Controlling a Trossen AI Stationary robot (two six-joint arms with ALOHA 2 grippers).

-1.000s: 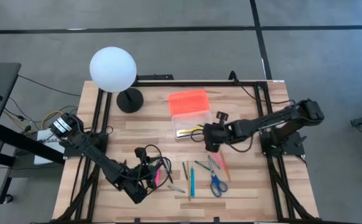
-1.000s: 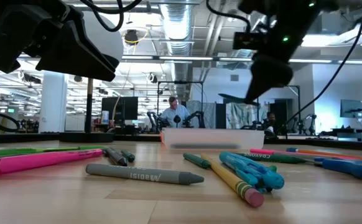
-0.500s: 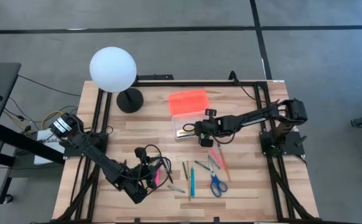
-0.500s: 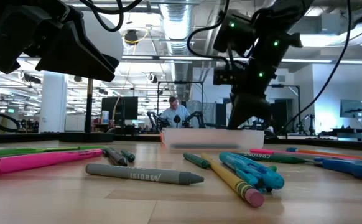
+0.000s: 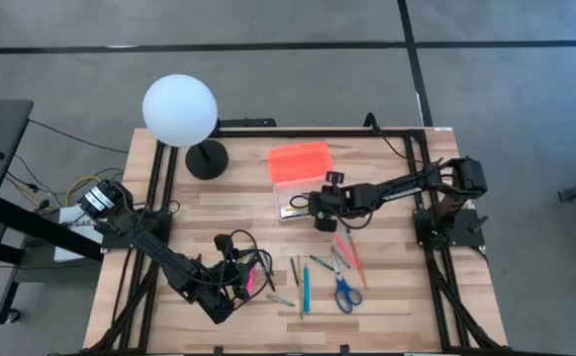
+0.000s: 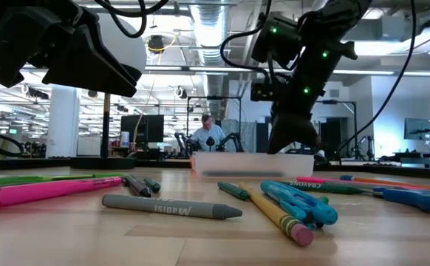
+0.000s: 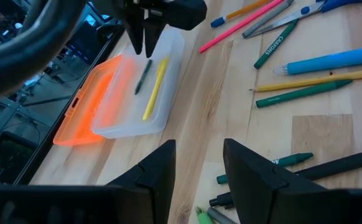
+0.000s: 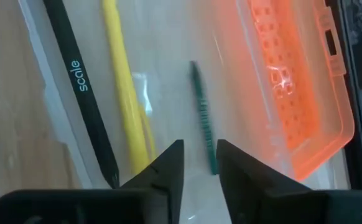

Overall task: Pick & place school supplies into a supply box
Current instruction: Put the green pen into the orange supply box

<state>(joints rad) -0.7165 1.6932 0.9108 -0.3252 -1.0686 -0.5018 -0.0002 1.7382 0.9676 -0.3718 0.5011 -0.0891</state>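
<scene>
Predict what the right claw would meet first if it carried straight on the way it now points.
Probably the green pencil on the clear supply box's floor, directly beyond the right claw; depth is hard to judge.

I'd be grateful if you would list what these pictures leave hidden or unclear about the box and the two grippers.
- Supply box contents, high view: the right gripper covers part of the tray.
- Dark green pencil, right wrist view: blurred, and its lower end shows between the fingers, so whether it is released is unclear.
- Left gripper, high view: lost among dark cables.
- Box interior, low view: only the frosted wall shows.
</scene>
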